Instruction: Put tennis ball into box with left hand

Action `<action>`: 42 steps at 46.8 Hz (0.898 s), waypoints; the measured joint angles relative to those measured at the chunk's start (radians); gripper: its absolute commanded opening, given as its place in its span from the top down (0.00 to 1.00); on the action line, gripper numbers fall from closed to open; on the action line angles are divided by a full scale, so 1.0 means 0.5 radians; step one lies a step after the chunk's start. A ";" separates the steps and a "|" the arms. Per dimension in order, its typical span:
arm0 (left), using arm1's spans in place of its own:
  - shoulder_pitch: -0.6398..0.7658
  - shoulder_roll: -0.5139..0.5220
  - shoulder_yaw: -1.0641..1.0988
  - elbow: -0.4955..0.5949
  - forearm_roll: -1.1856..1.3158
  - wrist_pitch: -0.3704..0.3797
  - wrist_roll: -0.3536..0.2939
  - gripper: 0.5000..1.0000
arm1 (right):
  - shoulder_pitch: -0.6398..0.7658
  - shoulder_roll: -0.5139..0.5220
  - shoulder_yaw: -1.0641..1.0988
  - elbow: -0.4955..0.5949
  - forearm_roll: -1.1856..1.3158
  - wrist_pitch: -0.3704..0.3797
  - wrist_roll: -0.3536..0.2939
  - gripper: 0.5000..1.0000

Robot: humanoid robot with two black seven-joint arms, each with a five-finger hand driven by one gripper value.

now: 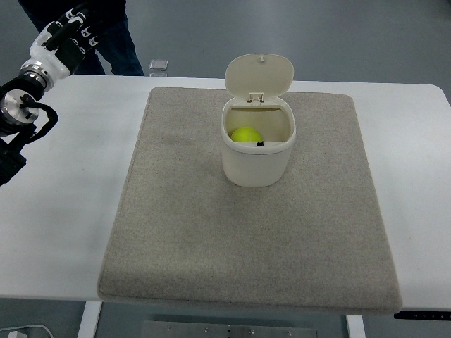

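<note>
A yellow-green tennis ball [245, 134] lies inside a cream box [256, 163] that stands on the mat with its hinged lid [259, 75] flipped up at the back. My left hand [68, 39] is raised at the top left corner, far from the box, past the table's far edge. Its white and black fingers are relaxed and hold nothing. The right arm does not show.
A grey felt mat [211, 232] covers most of the white table [56, 225]. A person's dark trouser legs [113, 39] stand behind the table next to my left hand. A small grey item [158, 65] lies on the floor beyond the table edge.
</note>
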 measured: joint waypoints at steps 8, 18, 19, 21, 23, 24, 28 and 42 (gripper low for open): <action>0.042 0.000 0.016 0.031 0.007 0.008 -0.001 1.00 | 0.000 0.000 -0.009 0.029 0.000 0.021 0.000 0.12; 0.049 -0.012 0.020 0.102 0.010 0.010 -0.007 1.00 | 0.003 0.000 -0.008 0.038 -0.011 0.024 0.000 0.12; 0.049 -0.013 0.022 0.106 0.010 0.009 -0.011 1.00 | 0.003 0.000 -0.011 0.038 -0.012 0.023 0.000 0.12; 0.049 -0.015 0.031 0.112 0.012 0.008 -0.021 1.00 | 0.003 0.000 -0.016 0.038 -0.019 0.023 0.000 0.12; 0.047 -0.026 0.040 0.113 0.013 0.008 -0.031 1.00 | 0.001 0.000 -0.017 0.038 -0.017 0.021 0.000 0.12; 0.044 -0.037 0.045 0.113 0.013 0.007 -0.036 0.98 | 0.001 0.000 -0.017 0.037 -0.012 0.020 0.000 0.12; 0.023 -0.166 0.071 0.111 0.016 0.006 -0.042 0.92 | -0.002 0.000 -0.012 0.036 -0.004 0.011 0.000 0.12; -0.072 -0.446 0.082 0.113 0.087 0.036 -0.071 0.50 | -0.013 0.000 -0.010 0.037 0.000 0.018 0.000 0.12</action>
